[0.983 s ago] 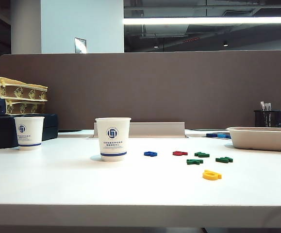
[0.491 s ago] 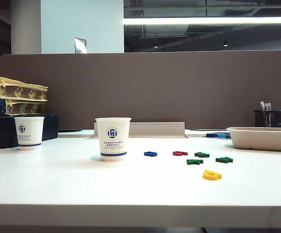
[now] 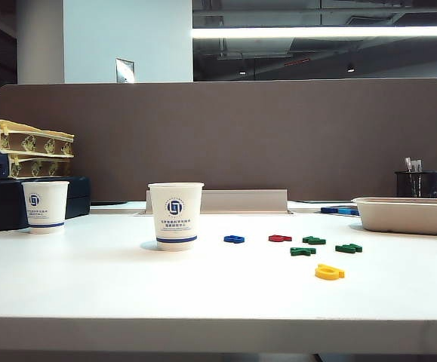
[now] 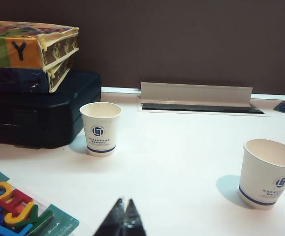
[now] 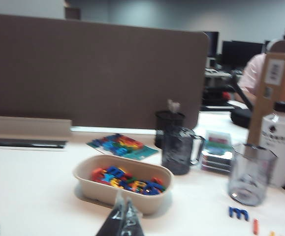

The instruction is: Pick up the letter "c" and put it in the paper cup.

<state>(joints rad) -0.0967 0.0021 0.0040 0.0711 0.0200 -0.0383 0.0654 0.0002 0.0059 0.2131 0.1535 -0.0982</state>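
The paper cup (image 3: 176, 216) stands upright on the white table left of centre; in the left wrist view the paper cup (image 4: 269, 173) shows its open rim and its base. The letter "c" is out of view in every frame. My left gripper (image 4: 124, 202) is shut and empty, well above the table, well short of both cups. Over on the other side, my right gripper (image 5: 122, 201) is shut with nothing in it, just in front of the beige tray (image 5: 108, 194). Neither gripper shows in the exterior view.
A smaller-looking cup (image 3: 45, 206) stands at the far left by a dark case and stacked boxes (image 3: 26, 147). Blue (image 3: 234, 239), dark red (image 3: 280, 238), green (image 3: 303, 251) and yellow (image 3: 329, 272) letters lie right of the paper cup. The tray (image 3: 407, 219) holds several letters.
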